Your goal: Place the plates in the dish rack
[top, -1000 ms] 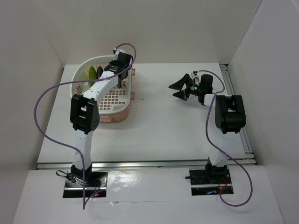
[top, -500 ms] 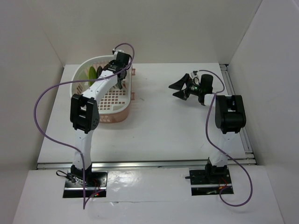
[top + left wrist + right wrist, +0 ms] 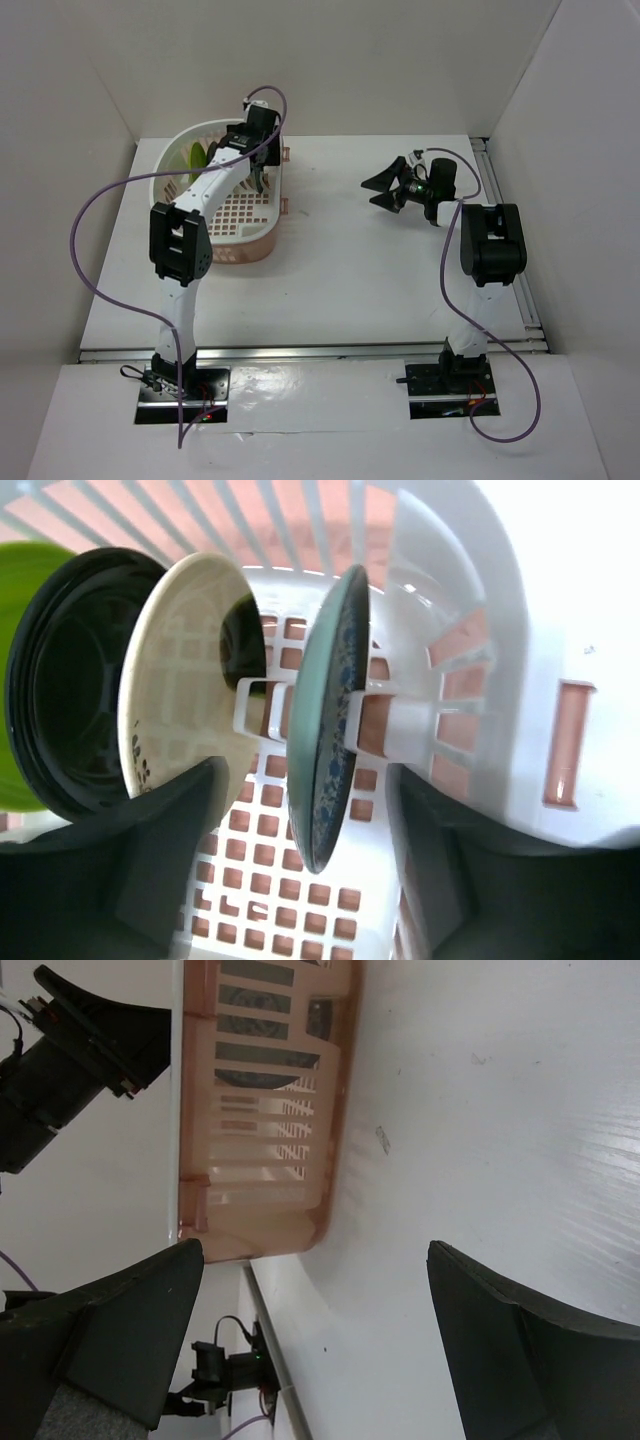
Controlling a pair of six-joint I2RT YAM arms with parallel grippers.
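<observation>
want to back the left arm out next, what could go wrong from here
1. The blue-green plate stands on edge inside the open left gripper; a skewed retreat could clip it and tip it onto the cream plate.
2. Only slim divider pegs seem to hold it upright, so a nudge might drop it flat in the dish rack.

A robot laboratory cell: plain white panel walls enclose a flat white table, and a purple cable loops at the left of the frame.
</observation>
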